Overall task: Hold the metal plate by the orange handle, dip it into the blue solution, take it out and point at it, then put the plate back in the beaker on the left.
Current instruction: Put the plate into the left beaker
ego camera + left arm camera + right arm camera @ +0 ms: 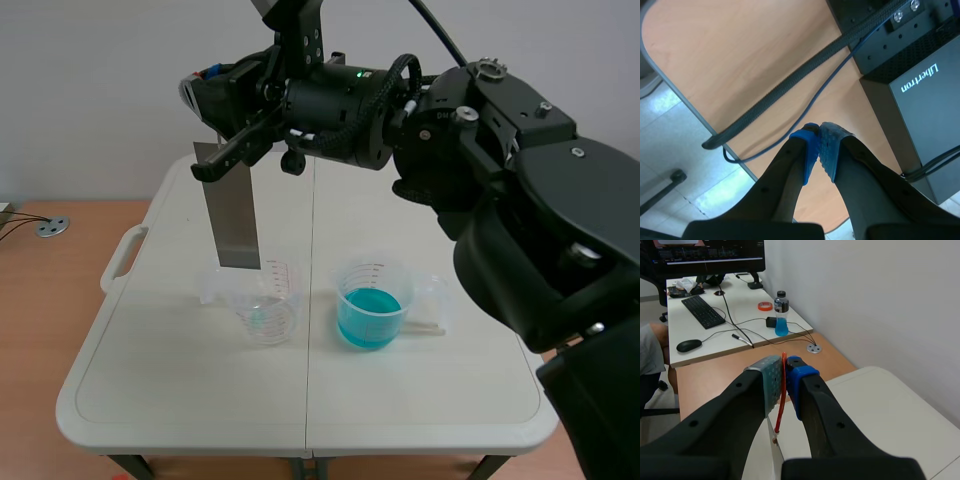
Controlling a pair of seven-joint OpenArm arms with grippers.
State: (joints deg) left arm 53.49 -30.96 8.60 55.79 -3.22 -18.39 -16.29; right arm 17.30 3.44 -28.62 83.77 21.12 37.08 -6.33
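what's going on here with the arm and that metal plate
The right gripper is shut on the orange handle of the plate. The plate hangs upright over the left beaker, with its lower edge about at the rim. The right beaker holds the blue solution. The left gripper is shut on nothing, away from the beakers.

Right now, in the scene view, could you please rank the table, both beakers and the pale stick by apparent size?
1. table
2. left beaker and blue-solution beaker, which look alike, so I won't rank them
3. pale stick, smallest
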